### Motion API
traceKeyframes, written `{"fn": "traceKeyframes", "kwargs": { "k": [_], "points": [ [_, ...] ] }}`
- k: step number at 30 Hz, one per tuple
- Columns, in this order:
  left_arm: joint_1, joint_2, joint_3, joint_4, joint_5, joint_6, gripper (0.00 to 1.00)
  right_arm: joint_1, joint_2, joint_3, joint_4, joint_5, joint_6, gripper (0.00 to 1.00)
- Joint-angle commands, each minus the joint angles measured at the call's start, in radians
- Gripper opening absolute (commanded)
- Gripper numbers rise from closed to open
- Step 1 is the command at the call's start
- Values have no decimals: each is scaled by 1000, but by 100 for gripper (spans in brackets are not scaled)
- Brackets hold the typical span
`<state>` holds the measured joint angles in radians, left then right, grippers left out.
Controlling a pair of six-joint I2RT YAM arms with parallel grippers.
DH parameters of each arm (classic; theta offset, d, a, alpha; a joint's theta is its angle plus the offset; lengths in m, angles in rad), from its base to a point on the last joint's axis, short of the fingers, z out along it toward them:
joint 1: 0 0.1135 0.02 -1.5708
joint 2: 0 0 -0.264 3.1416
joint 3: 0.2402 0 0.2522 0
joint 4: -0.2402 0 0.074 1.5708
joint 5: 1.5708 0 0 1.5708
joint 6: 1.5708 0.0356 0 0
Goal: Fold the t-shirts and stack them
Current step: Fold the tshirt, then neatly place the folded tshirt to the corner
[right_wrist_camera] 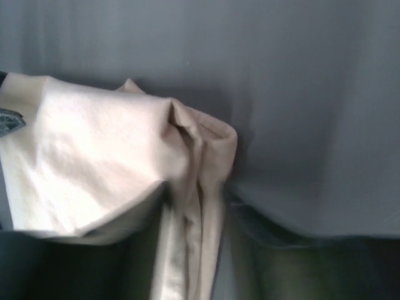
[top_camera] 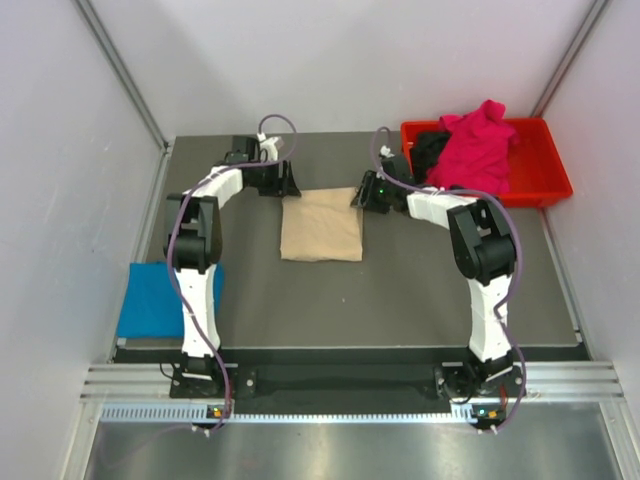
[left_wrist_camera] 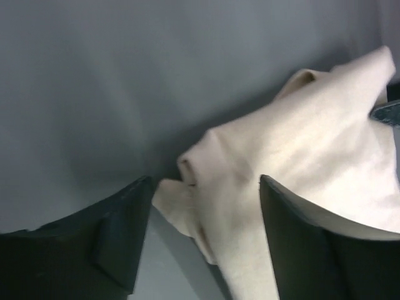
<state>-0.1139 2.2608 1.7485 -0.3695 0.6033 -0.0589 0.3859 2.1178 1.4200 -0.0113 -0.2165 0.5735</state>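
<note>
- Beige-tan t-shirt [top_camera: 321, 230] lies folded at the middle of the surface [top_camera: 420, 300], with both pincers at its 12 o'clock edge. Are they gripping?
- Left pincer [left_wrist_camera: 205, 187] is spread, with the 11 o'clock corner loose between its fingers. Right pincer [right_wrist_camera: 195, 200] has the 1 o'clock corner in its gap. Clamped or not, I cannot tell.
- Risk?
- If it rises with cloth caught, the fold drags open and skews, I'd judge.

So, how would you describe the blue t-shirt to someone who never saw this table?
Start at the dark table and go to its near left corner, beside the left arm. The blue t-shirt lies there, folded flat. It is the only bright blue cloth; the beige t-shirt is mid-table, the pink t-shirt heaped in the red tray.
</note>
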Motion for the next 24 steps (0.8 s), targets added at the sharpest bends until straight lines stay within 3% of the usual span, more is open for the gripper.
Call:
{"fn": "traceKeyframes", "kwargs": {
  "k": [1, 4, 11, 15, 16, 19, 24],
  "points": [
    [16, -90, -38, 58, -72, -27, 76, -8, -7, -29, 53, -6, 55, 30],
    [29, -156, -133, 121, -88, -62, 90, -25, -39, -78, 112, 25, 75, 13],
    [26, -299, -380, 220, -27, -186, 96, -30, -45, -87, 111, 17, 57, 4],
    [-6, -310, -464, 270, -34, -208, 95, -30, -51, -78, 90, 5, 37, 15],
    [-6, -288, -463, 268, -31, -216, 93, -30, -55, -72, 79, 3, 25, 26],
    [-7, -244, -452, 253, -20, -239, 89, -30, -76, -76, 57, 2, 11, 39],
    [-45, -211, -458, 271, 49, -283, 79, -30, -125, -122, 60, 6, 2, 46]
  ]
}}
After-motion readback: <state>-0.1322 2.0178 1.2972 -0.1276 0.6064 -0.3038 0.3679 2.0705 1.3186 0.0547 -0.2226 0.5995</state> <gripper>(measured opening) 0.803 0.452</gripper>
